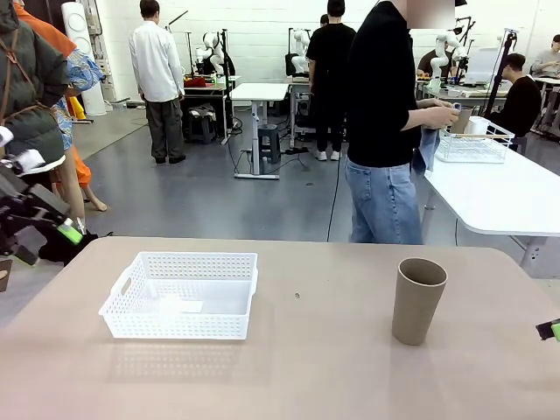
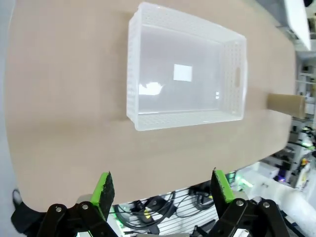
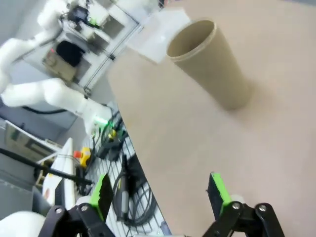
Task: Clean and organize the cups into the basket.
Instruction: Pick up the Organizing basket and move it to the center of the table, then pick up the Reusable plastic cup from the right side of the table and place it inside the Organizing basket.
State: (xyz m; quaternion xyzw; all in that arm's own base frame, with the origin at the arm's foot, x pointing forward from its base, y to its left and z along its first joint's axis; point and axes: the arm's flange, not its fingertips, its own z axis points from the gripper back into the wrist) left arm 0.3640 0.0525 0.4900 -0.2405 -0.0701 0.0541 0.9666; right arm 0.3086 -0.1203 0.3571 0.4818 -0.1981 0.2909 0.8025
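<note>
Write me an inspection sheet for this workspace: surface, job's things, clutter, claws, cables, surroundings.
Surface: tan table, bare between the job's things.
Job's things: white basket on the left, no cup in it; tan cup upright on the right, apart from it.
Clutter: small dark speck near the middle.
Claws: left claw open, facing the basket; right claw open, facing the cup; both hold nothing.
Cables: black cables below the table's edge.
Surroundings: person beyond the table, cloth in hand; wire basket on another table.
</note>
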